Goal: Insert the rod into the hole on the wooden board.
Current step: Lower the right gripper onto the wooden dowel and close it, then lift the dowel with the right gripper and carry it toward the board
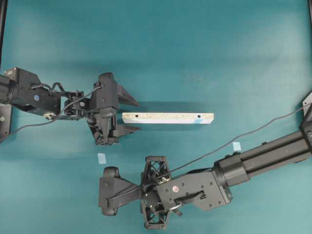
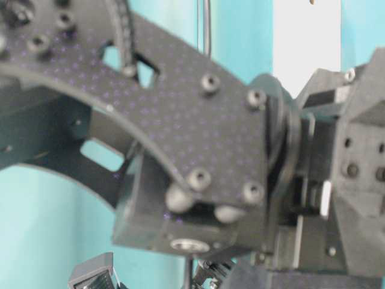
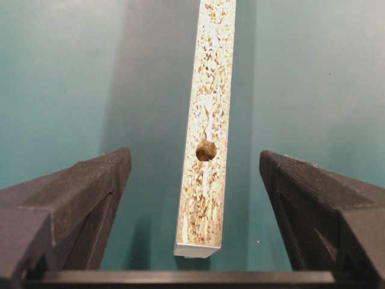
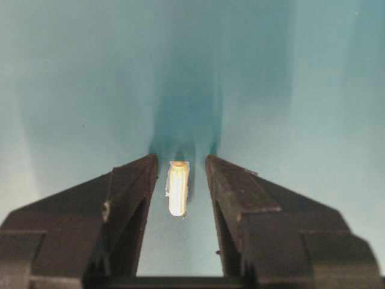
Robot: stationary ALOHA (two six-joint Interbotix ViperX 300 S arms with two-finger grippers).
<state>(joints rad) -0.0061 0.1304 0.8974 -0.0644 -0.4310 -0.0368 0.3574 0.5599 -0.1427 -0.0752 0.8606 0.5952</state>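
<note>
The step in hand looked to be the pickup of the rod (image 4: 177, 188), and doing it well called for patience at the close. The right hand (image 4: 178, 180) stood low over the counter (image 1: 204, 44) with its fingers (image 4: 135, 192) drawn to a narrow gap, one on each side of the rod but neither plainly touching it. Nothing was gripped yet. The rod lay on the counter, its length running along the gap and roughly centred between the fingers. A good grasp would likely press evenly from both sides near the middle of the rod, so that it would not roll or pivot out, and would lift only once it was firmly pinched. A small round dowel could easily skid sideways.

The left hand (image 1: 127, 115) was wide apart and holding nothing, its fingers (image 3: 84, 186) standing to either side of the near end of the board (image 1: 168, 118) without touching it. From that wrist view a dark hole showed near the board's end. The hole (image 1: 199, 117) by the pale-blue mark lay at the far end of the board, well away from the rod and the right hand.
</note>
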